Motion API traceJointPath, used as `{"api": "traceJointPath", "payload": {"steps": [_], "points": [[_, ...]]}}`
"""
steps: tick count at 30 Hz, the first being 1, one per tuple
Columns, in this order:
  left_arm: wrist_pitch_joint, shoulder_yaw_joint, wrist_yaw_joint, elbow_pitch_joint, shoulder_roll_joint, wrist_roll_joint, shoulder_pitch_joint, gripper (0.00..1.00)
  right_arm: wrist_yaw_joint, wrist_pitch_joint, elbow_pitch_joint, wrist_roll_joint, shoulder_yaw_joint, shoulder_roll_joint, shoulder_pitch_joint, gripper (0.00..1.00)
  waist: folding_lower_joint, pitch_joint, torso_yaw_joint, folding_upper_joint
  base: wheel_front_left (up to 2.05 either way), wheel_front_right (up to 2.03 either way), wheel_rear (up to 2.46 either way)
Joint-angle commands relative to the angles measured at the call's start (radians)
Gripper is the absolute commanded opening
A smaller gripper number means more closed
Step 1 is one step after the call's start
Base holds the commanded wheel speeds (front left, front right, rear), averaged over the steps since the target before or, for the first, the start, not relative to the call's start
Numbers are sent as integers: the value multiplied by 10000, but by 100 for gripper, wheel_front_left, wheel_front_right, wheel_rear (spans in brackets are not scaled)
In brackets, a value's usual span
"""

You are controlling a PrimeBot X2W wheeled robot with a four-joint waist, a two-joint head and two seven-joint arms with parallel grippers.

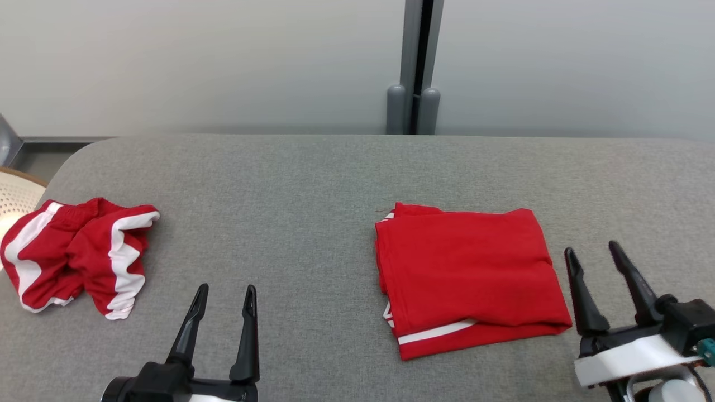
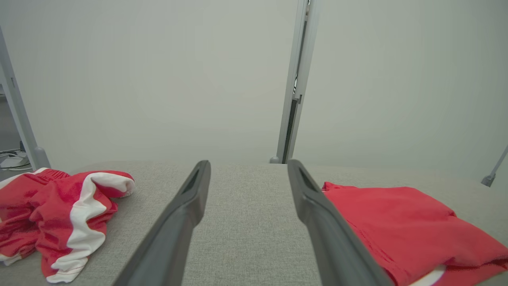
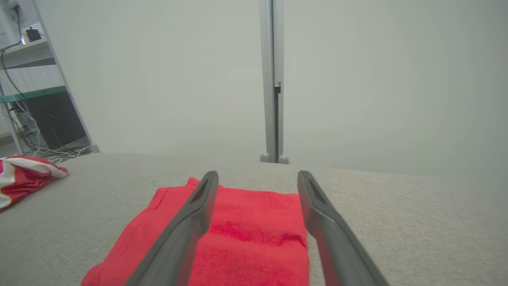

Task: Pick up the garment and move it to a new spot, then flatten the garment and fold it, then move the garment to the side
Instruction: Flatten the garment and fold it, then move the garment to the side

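Observation:
A red garment lies folded into a neat rectangle right of the table's middle, a white stripe showing at its near edge. My right gripper stands open just right of it, nothing between its fingers. The right wrist view looks over the folded garment past the open right gripper. My left gripper is open near the front edge, left of the fold and empty. In the left wrist view the left gripper points between the folded garment and a crumpled one.
A crumpled red-and-white garment sits at the table's far left. The grey fabric table is bare between the two pieces. A pale perforated basket stands off the left edge. A grey post rises behind.

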Motion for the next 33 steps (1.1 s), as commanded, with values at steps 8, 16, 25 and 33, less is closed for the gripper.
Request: {"api": "traceJointPath", "payload": {"steps": [8,16,25,33], "points": [[0,542,-301,-312,36,595,747,100,-3,-73,-1398,-1245,-1685,1238,1229,100,0,-435,-424,-1,0,0,0],[0,595,-329,-113,32,880,1101,100,-5,-76,-1270,-1066,-1287,1435,2063,100,0,-565,-564,-1,0,0,0],[0,560,-354,-42,34,1071,1030,100,-5,-77,-1230,-1023,-1194,1436,1986,100,0,-542,-592,-1,0,0,0],[0,500,-285,63,34,1143,1045,100,-5,-77,-1212,-1054,-1182,1416,2054,100,0,-598,-542,-1,0,0,0]]}}
